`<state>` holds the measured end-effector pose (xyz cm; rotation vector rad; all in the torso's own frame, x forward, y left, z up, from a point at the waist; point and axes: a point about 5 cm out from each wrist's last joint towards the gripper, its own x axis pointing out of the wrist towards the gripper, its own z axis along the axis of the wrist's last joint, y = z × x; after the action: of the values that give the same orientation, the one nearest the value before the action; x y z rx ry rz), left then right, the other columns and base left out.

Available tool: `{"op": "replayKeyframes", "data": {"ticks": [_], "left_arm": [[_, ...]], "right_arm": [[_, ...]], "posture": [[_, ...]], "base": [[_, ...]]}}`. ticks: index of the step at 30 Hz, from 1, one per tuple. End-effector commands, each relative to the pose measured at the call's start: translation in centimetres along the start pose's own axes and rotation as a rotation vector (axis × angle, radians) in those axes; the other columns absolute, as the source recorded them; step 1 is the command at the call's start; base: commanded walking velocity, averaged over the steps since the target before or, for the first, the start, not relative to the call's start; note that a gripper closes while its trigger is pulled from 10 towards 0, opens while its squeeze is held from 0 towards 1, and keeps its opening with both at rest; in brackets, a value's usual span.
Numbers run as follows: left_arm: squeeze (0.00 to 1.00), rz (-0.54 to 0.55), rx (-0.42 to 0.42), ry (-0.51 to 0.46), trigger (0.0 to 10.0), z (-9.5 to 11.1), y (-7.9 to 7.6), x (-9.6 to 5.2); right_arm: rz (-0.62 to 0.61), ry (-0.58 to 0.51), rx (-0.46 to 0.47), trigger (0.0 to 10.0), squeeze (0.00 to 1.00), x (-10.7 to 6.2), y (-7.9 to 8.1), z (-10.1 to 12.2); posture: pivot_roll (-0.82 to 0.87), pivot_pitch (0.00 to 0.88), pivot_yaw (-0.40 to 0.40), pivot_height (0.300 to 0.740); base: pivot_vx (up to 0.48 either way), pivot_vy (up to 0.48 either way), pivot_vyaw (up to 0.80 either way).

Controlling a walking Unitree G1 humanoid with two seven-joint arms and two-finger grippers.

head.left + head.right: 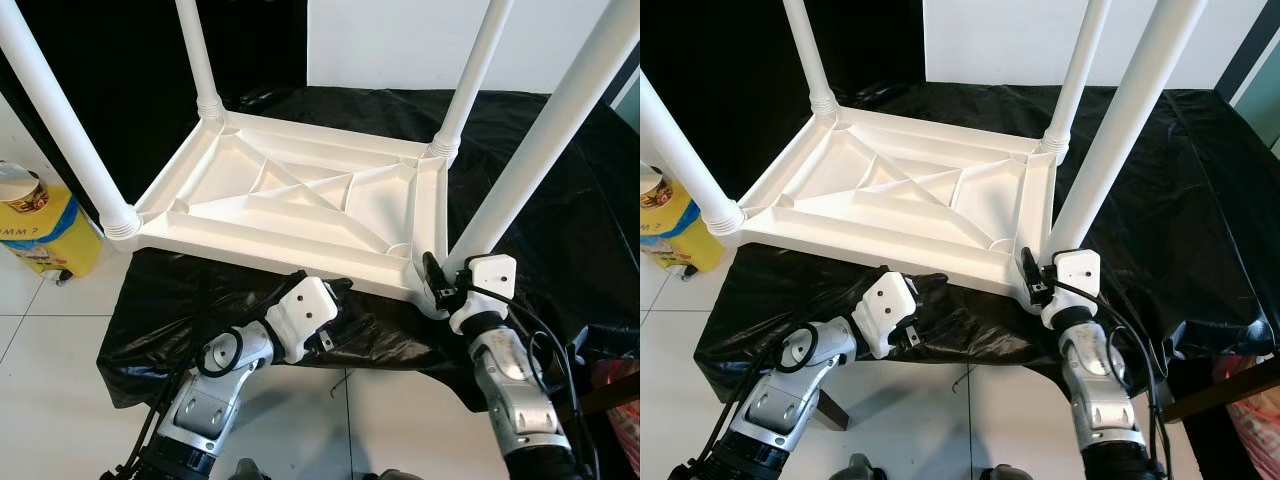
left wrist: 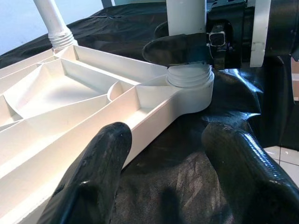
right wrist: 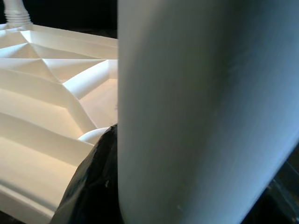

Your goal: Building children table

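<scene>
I have the white children's table top (image 1: 300,205) lying upside down on the black-draped surface (image 1: 560,230), four legs standing in its corner sockets, and my right pincer (image 1: 437,282) is clamped on the base of the near-right leg (image 1: 545,150) just above its socket. I judge this the seating of the last leg, so next I would twist or press it fully home. My left pincer (image 2: 170,158) hovers open beside the near rim, ready to brace.

1 upturned tabletop (image 1: 290,200) — 4 legs (image 1: 545,135) fitted; 1 black sheet (image 1: 560,200); 1 yellow tub (image 1: 45,225).
</scene>
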<state>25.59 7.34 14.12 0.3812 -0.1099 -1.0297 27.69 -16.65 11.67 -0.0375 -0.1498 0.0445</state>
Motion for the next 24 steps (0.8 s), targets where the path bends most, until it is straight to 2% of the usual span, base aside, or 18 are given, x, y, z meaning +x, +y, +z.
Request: {"op": "replayKeyframes", "data": {"ticks": [1,5,9,24], "left_arm": [[0.0,0.073,0.001,0.01,10.0,0.0,0.1,-0.1],[0.0,0.075,-0.002,0.008,10.0,0.0,0.0,-0.1],[0.0,0.071,-0.006,0.009,10.0,-0.1,-0.1,-0.1],[0.0,0.059,-0.003,0.007,10.0,-0.1,-0.2,0.1]], "right_arm": [[-0.075,0.11,-0.036,10.0,0.0,-1.1,-1.2,-2.0],[-0.176,0.13,-0.024,10.0,0.0,-1.4,-0.9,-2.2],[-0.207,0.139,0.008,10.0,0.0,-1.5,0.5,-2.1],[-0.217,0.132,-0.028,10.0,0.0,-1.5,-0.1,-1.9]], "posture": [[0.02,0.098,-0.068,0.74],[0.03,0.096,-0.07,0.74],[0.02,0.087,-0.064,0.74],[0.02,0.084,-0.062,0.74]], "base": [[0.0,0.0,0.0],[0.0,0.0,0.0],[0.0,0.0,0.0],[0.0,0.0,0.0]]}}
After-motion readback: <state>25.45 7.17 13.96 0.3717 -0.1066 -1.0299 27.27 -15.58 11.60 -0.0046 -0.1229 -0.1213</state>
